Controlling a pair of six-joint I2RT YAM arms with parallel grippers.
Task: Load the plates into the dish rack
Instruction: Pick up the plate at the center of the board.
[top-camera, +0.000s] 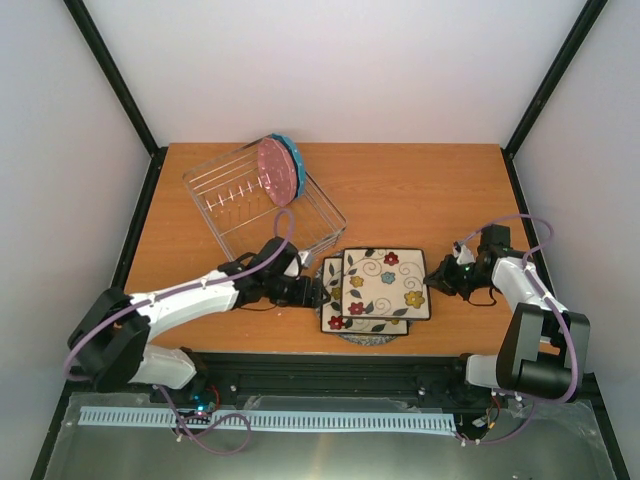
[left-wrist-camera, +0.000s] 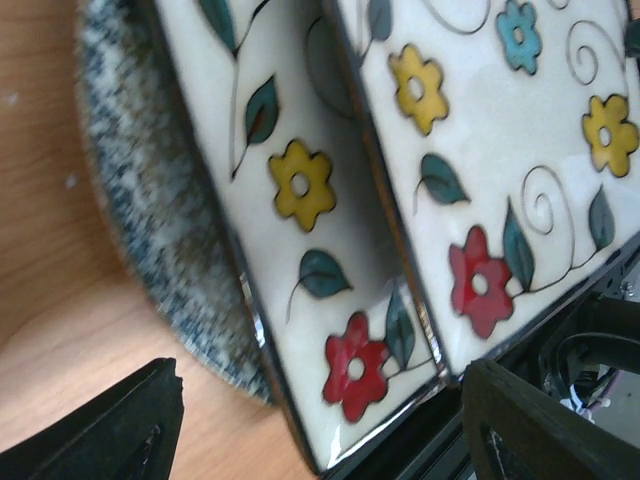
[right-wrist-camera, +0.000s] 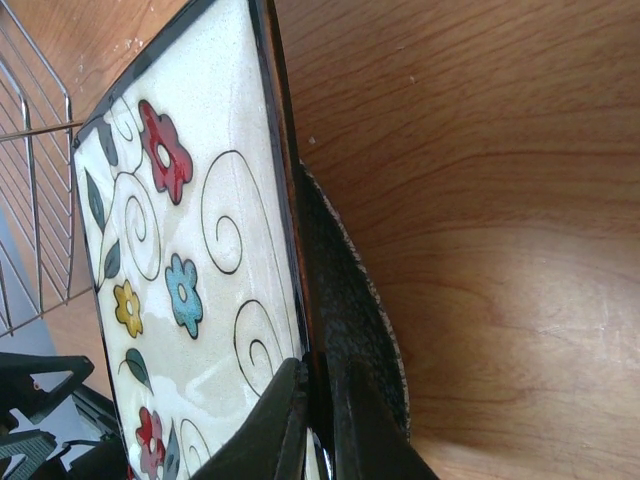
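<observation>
Dish rack (top-camera: 225, 215) back-left beyond left gripper (top-camera: 312, 291), spread wide and empty beside stacked plates (top-camera: 338, 312); top square plate (top-camera: 385, 283) just ahead of it, far rim pinched in closed right gripper (top-camera: 437, 278); handover likely.

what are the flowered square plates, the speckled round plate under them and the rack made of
The square plates: likely glazed ceramic, glossy with reflections. The round plate: probably stoneware, grey speckled, duller finish. The rack: thin shiny metal wire.
</observation>
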